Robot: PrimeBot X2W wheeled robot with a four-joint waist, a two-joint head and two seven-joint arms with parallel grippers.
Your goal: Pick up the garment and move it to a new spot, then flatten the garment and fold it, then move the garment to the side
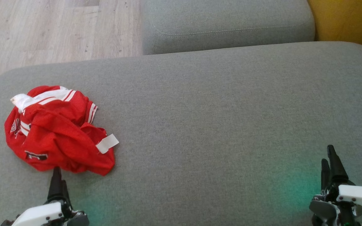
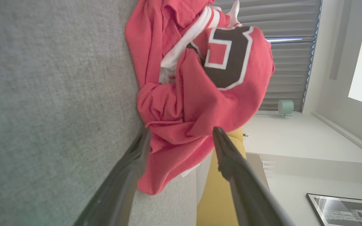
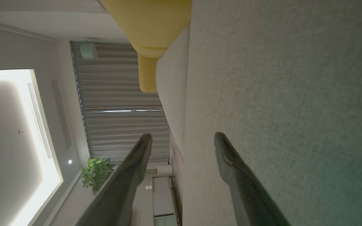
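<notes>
The left gripper (image 2: 181, 131) stood with its two dark fingers spread wide and nothing clamped between them. Its tips were right at the near edge of the garment (image 2: 200, 94), and in the left wrist view a fold of red cloth showed in the gap between them. Whether a finger touched the cloth could not be told. The right gripper (image 3: 183, 136) was just as wide open and empty, well to the right of the garment, hanging just above bare cushion.

The garment (image 1: 58, 131) was a red mesh sports jersey, crumpled into a loose heap. White bands with thin red stripes ran along its trim, and a white tag stuck out on the side towards the right gripper. A large dark numeral outlined in white lay across one bulge, and smaller dark printing showed near its left and near edges.

Under the garment was a broad grey sofa cushion (image 1: 215, 110) of coarse woven fabric, with a faint green glow on it near each gripper. Beyond the garment and to its right sat a second grey cushion (image 1: 228, 25), and further right a piece of yellow upholstery (image 1: 347, 22). Pale wooden floor (image 1: 42, 28) lay behind the garment. The wrist views also caught grey curtains (image 3: 118, 94), a leafy plant (image 3: 96, 172) and a framed picture (image 2: 341, 208) on a white wall.
</notes>
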